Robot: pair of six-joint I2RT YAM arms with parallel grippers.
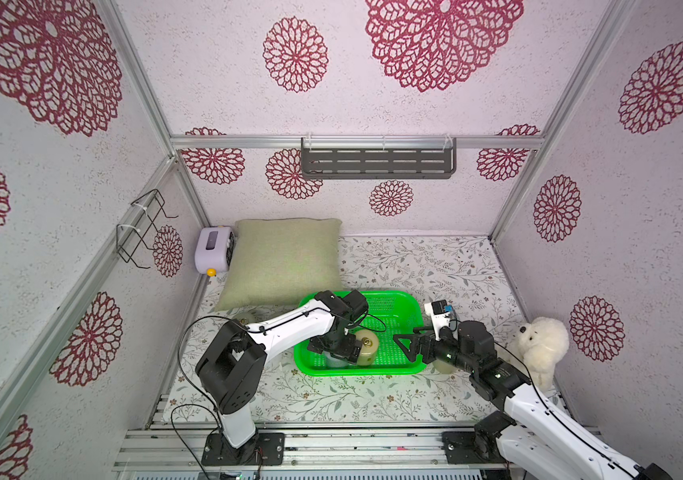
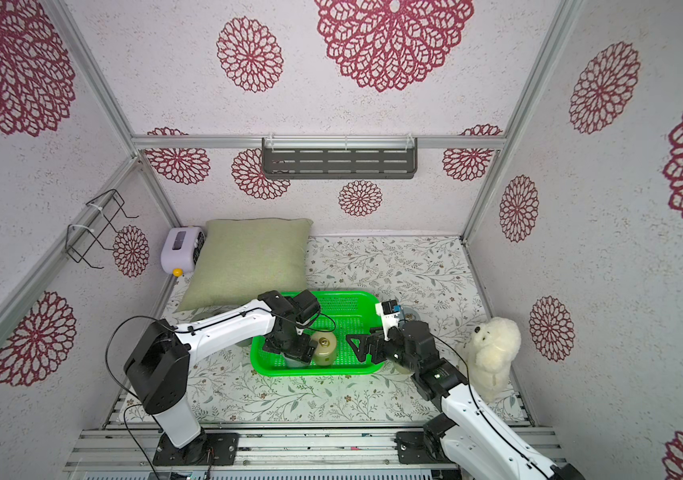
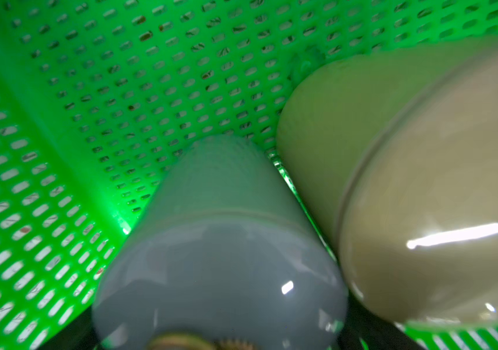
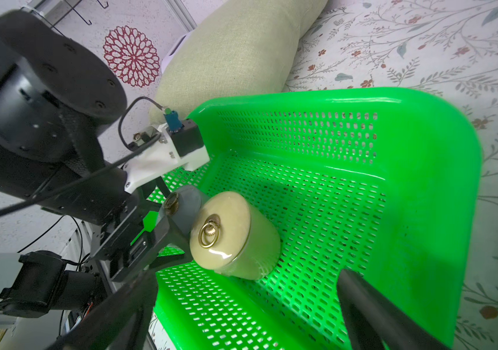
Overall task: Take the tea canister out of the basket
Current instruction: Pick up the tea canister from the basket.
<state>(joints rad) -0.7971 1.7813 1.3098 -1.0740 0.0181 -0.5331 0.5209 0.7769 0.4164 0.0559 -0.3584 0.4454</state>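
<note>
Left pincer (image 4: 173,216) open around grey canister (image 4: 188,202), green basket (image 4: 453,181)

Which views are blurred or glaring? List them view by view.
Left wrist: too close, so the grey canister and the beige canister are soft, with a white glint on each lid, and the basket glows bright green. Right wrist: the beige canister is sharp, with a small glint at its lid's edge. Both top views: evenly lit and sharp, with only soft shadows.

basket (image 1: 356,371): green, perforated, mid-tabletop (image 1: 414,266) toward near edge | beige canister (image 1: 367,353): upright, basket's middle, toward near side | grey canister (image 4: 187,206): beside it, seemingly touching
</note>
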